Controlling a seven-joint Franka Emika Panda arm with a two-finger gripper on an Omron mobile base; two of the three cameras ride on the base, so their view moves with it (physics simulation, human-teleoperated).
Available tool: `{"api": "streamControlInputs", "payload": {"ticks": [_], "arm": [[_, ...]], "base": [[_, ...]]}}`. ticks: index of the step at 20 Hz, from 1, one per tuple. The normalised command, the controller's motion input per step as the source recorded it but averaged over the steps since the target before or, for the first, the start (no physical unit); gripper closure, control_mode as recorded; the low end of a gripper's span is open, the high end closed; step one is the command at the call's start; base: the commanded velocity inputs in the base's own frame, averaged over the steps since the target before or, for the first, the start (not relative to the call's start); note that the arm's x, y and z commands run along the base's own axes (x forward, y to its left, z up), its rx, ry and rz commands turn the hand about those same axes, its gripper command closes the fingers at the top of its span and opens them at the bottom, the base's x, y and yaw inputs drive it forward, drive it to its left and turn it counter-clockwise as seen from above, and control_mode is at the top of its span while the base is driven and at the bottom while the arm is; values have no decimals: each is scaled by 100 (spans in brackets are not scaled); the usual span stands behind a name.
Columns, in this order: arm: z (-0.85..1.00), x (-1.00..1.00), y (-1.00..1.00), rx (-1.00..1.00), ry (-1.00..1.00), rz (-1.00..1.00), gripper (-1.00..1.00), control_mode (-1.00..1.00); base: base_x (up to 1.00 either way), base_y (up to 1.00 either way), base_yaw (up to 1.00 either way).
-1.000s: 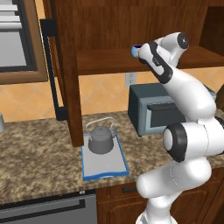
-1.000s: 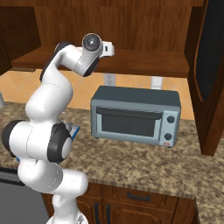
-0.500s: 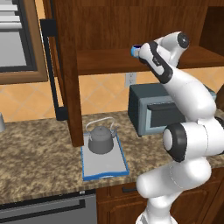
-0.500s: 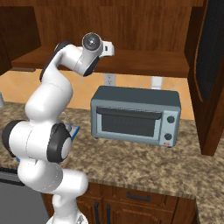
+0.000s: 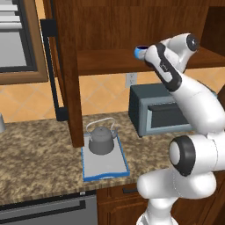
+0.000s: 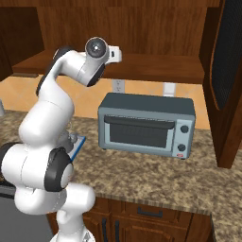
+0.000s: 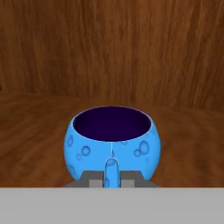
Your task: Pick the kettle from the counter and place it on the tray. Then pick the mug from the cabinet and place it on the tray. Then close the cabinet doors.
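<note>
The bright blue mug point(image 7: 113, 140) stands upright on the wooden shelf of the cabinet point(image 5: 105, 61). Its small handle faces me, and my gripper point(image 7: 111, 178) is shut on that handle, a finger on each side. From the left base view the mug point(image 5: 140, 52) peeks out just left of my raised hand at the shelf's front edge. Down on the counter point(image 5: 35, 149), the dark grey kettle point(image 5: 102, 139) sits on the blue-rimmed tray point(image 5: 105, 169). Both cabinet doors stand open, the left door point(image 5: 66, 66) and the right door point(image 6: 227, 71).
A grey toaster oven point(image 6: 146, 124) stands on the counter under the shelf, right of the tray. The left door's black bar handle point(image 5: 52, 70) hangs above and to the left of the tray. The shelf's back wall lies close behind the mug.
</note>
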Motion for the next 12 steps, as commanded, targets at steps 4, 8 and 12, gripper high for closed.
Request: {"api": "streamControlInputs", "payload": {"ticks": [4,8,12], "arm": [[14,-79,11,0,-3,11,100,-100],[11,-94,15,0,-5,14,100,-100],[26,-99,17,0,-5,11,100,-100]], "base": [[0,0,0],[0,0,0],[0,0,0]]}}
